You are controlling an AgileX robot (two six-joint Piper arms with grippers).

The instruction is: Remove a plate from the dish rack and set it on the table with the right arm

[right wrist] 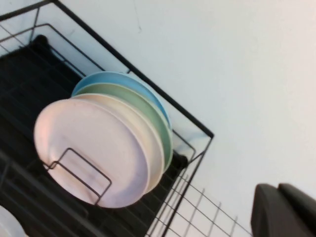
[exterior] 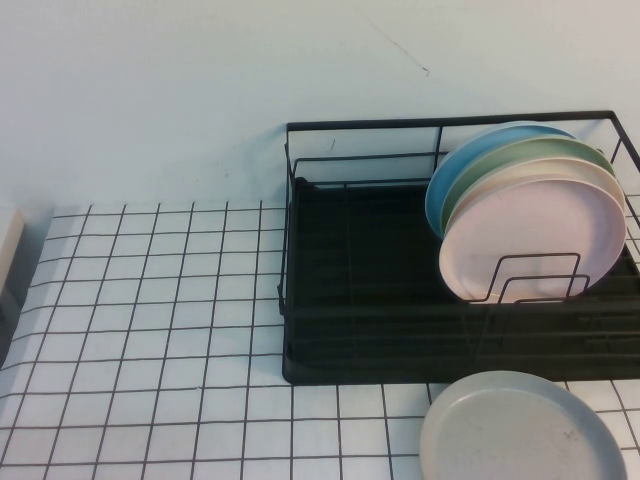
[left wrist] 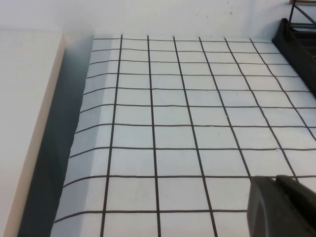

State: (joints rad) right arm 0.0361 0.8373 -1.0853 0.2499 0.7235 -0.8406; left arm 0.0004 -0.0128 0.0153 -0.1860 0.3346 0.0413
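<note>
Seeing the round pale grey plate (exterior: pixel 522 428) flat on the white grid table (exterior: pixel 150 330) beside the black wire dish rack (exterior: pixel 350 300), I judge the job done; next I only park. I cannot tell either grip: the left gripper (left wrist: pixel 282 206) is low over the table, the right gripper (right wrist: pixel 284 211) is up by the rack.

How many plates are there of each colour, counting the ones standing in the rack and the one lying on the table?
Pale pink plate: 1
Cream plate: 1
Green plate: 1
Blue plate: 1
Pale grey plate (on the table, in front of the dish rack): 1
Total: 5 plates
</note>
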